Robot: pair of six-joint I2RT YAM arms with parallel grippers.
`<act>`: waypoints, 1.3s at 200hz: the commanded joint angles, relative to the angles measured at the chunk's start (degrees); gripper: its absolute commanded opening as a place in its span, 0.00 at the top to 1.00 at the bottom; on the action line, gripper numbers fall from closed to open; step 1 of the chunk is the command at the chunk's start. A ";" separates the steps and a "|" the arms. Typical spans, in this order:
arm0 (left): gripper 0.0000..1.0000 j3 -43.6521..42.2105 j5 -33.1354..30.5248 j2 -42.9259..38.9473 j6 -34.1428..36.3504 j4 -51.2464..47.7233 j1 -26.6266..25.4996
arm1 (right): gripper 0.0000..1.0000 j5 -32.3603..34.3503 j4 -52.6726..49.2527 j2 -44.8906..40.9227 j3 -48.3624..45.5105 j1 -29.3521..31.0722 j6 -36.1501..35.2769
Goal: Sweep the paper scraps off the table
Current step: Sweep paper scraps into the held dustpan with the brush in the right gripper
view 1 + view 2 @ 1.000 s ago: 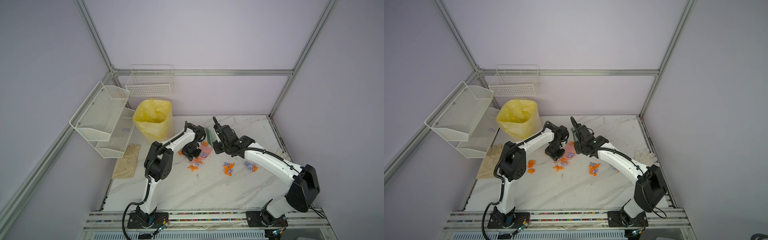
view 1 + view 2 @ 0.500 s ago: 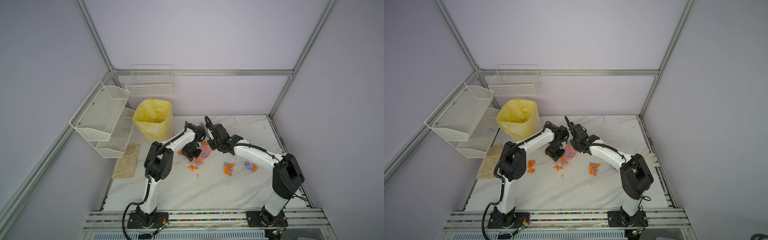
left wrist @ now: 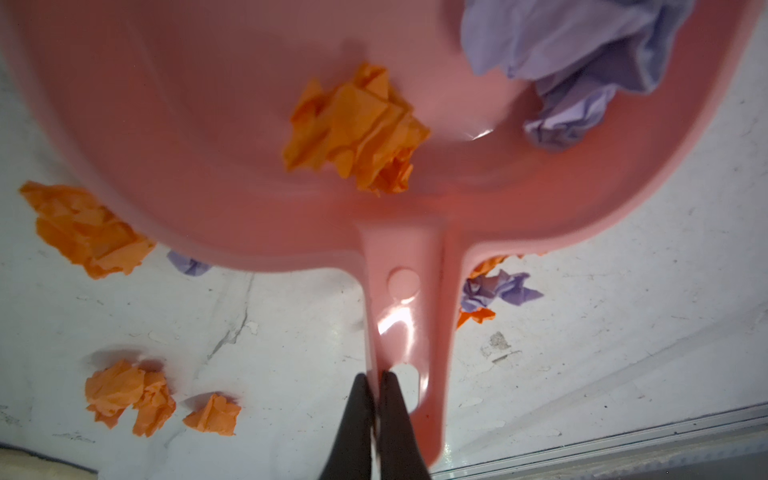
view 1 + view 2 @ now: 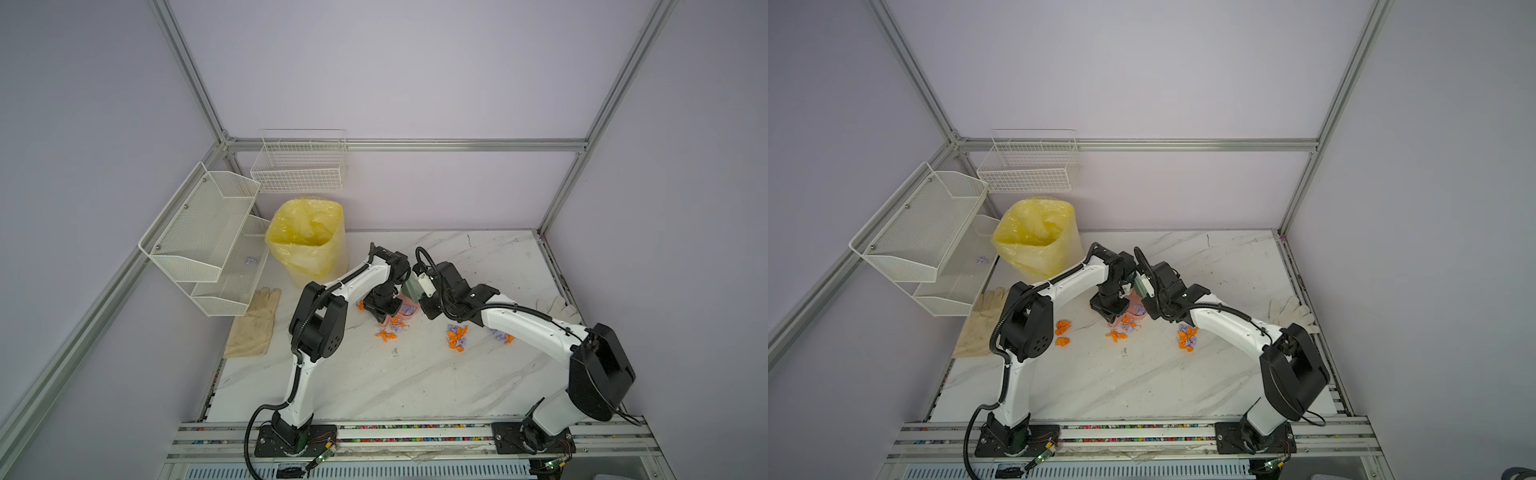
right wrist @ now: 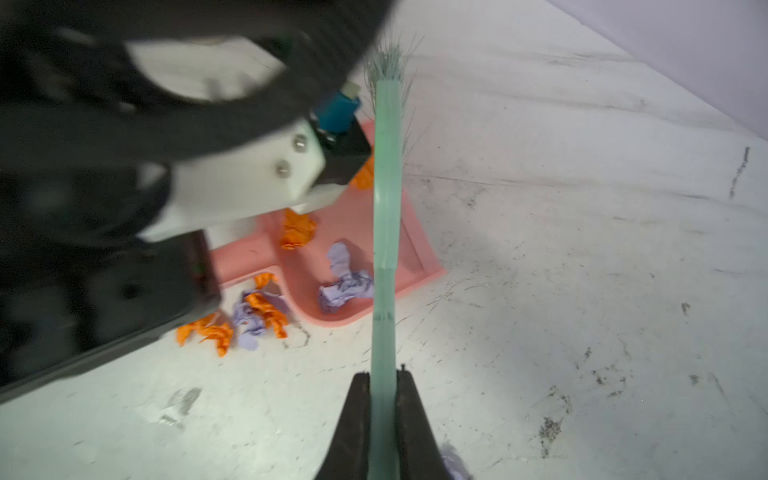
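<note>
On the table (image 4: 374,382) a pink dustpan (image 3: 208,145) rests with an orange wad (image 3: 357,129) and lilac wads (image 3: 573,62) of the paper scraps inside. My left gripper (image 3: 377,376) is shut on its handle. My right gripper (image 5: 383,376) is shut on a pale green brush (image 5: 386,187) that reaches across the dustpan's (image 5: 415,249) open side. More paper scraps lie loose in both top views: one cluster (image 4: 388,330) by the handle, another (image 4: 456,336) to its right, and orange wads (image 4: 1062,328) left of the pan.
A bin lined with a yellow bag (image 4: 307,237) stands at the back left. White wire racks (image 4: 208,232) hang on the left wall. A beige glove (image 4: 255,324) lies at the table's left edge, a white glove (image 4: 557,307) at its right edge.
My right arm has carried the brush leftward until it stands close against the dustpan and the left wrist. The left arm and dustpan have stayed put.
</note>
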 commanded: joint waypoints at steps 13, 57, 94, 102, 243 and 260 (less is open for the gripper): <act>1.00 -0.18 -0.07 -0.64 0.69 0.48 0.45 | 1.00 -9.20 -0.20 -7.92 -1.40 0.49 3.55; 1.00 -0.87 0.15 -1.36 0.61 1.35 0.92 | 1.00 -1.52 0.02 -10.16 -1.01 -0.23 9.07; 1.00 -0.88 0.27 -0.78 1.05 1.01 1.47 | 1.00 2.95 0.34 -0.75 4.67 -3.32 8.19; 1.00 -0.73 0.80 -0.76 0.96 0.75 1.85 | 1.00 4.33 0.52 1.78 6.69 -3.37 6.93; 1.00 2.28 3.91 0.89 2.24 -3.20 4.93 | 1.00 -4.18 7.95 22.64 21.52 -6.87 -15.53; 1.00 2.37 4.98 1.02 2.15 -3.47 5.59 | 1.00 -6.45 7.03 23.75 21.43 -6.89 -15.72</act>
